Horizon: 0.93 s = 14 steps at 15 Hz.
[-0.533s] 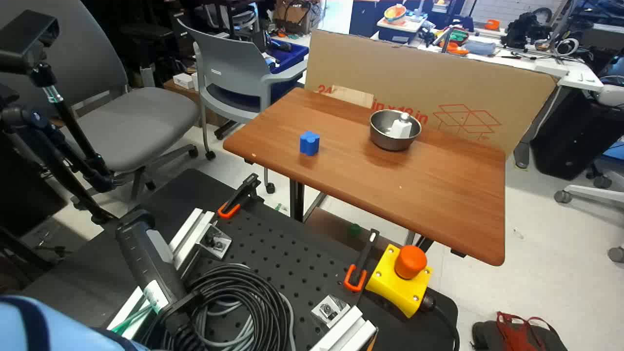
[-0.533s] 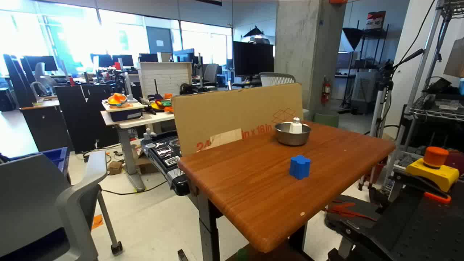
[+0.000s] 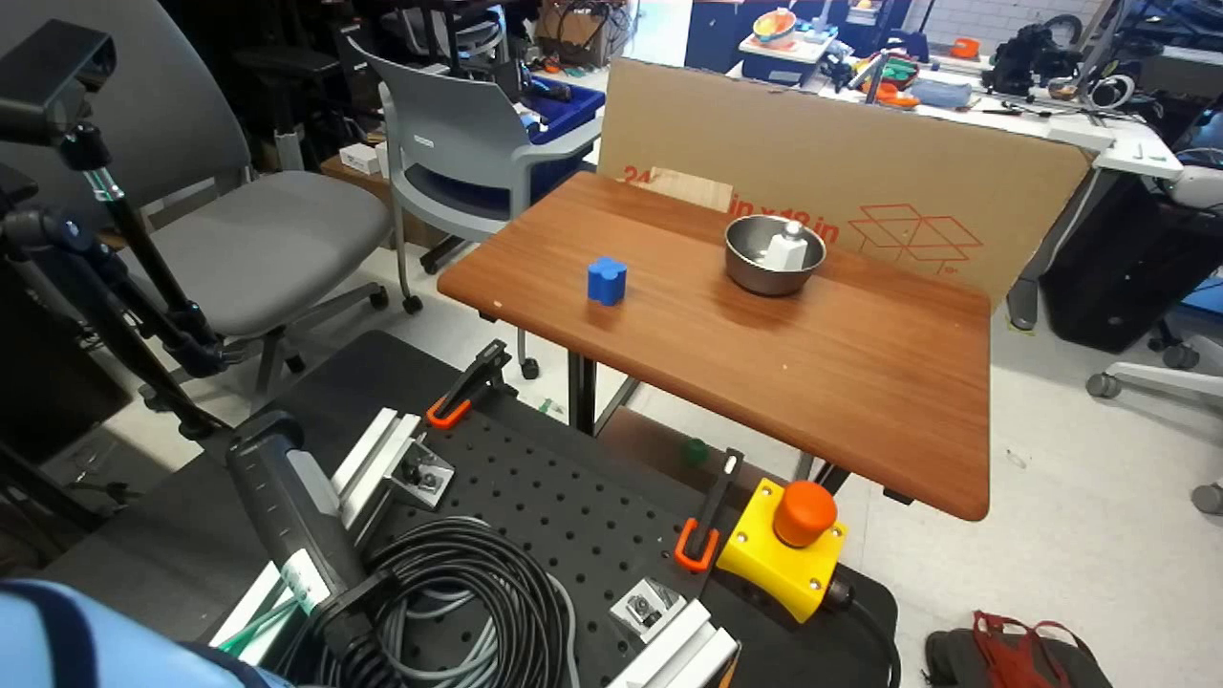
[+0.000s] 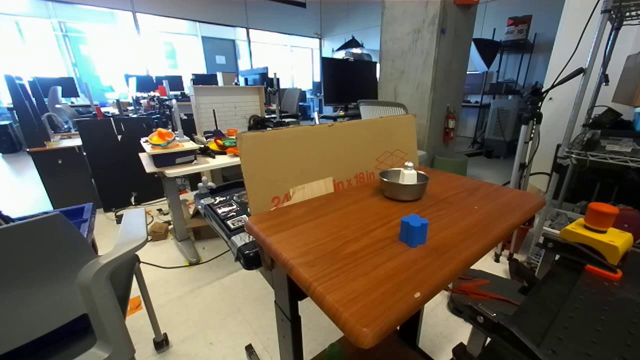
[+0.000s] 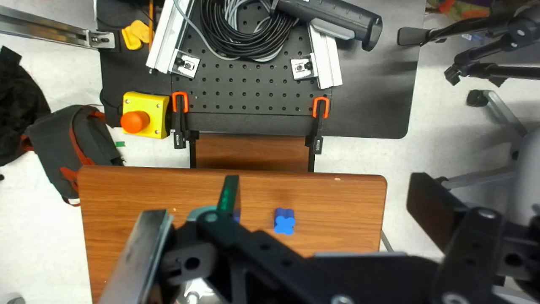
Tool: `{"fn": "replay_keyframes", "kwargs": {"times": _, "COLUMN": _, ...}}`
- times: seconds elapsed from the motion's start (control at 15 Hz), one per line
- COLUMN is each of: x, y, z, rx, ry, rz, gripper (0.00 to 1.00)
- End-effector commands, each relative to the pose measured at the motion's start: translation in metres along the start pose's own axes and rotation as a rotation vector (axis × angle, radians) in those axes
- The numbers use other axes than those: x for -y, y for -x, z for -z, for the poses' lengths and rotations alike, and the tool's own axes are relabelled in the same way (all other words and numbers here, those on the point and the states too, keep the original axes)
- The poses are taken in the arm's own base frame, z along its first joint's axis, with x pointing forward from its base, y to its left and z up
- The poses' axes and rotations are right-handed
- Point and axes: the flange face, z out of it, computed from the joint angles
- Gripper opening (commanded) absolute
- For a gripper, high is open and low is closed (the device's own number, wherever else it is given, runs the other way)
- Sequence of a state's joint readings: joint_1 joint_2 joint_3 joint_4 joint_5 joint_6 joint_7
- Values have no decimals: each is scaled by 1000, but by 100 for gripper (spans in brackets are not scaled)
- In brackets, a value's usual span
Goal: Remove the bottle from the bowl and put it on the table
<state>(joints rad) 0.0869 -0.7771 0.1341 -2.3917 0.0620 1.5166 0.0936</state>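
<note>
When reaching for the faceted white bottle (image 3: 785, 254), expect a light, stiff body, probably plastic, with smooth and perhaps slippery sides; if glass or glazed, likely to chip against metal, so no hard knocks. Seen inside the round steel bowl (image 3: 757, 280), about upright, with shoulder and rounded cap (image 4: 409, 165) above the rim in an exterior view; impossible to tell whether touching the inner wall. In the wrist view, a released Robotiq claw (image 5: 327, 203), with fingers (image 5: 433, 207) spread wide and nothing held; absent from both exterior views, hence judged well apart from the bottle.

Take hold by the flat upper sides, just below the shoulder, straddling from above. Avoid the cap: round, narrow, apt to roll or twist. Squeeze moderately, enough against slipping. Beware of nudging the bowl: probably light too, likely to skid on smooth wood. Lift straight up, well past the rim, then set down base first on the wood-topped table (image 4: 340, 260), away from the lobed blue block (image 4: 414, 231). Let go late: easily toppled.
</note>
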Motion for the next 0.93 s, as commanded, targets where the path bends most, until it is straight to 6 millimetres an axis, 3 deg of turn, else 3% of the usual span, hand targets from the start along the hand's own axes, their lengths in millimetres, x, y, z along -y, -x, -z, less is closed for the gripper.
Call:
{"fn": "replay_keyframes", "kwargs": {"times": 0.0, "x": -1, "y": -8, "z": -3, "rx": 7, "ry": 5, "rz": -14, "gripper": 100}}
{"fn": "replay_keyframes", "kwargs": {"times": 0.13, "x": -7, "y": -33, "z": -15, "rx": 0, "ry": 13, "rz": -38, "gripper": 100}}
{"fn": "replay_keyframes", "kwargs": {"times": 0.4, "x": -32, "y": -104, "z": -50, "rx": -6, "ry": 9, "rz": -87, "gripper": 100}}
{"fn": "replay_keyframes", "kwargs": {"times": 0.73, "x": -78, "y": -196, "z": -112, "rx": 57, "ry": -10, "rz": -216, "gripper": 100}}
{"fn": "replay_keyframes", "kwargs": {"times": 0.87, "x": -95, "y": -227, "z": -128, "rx": 68, "ry": -24, "rz": -271, "gripper": 100}}
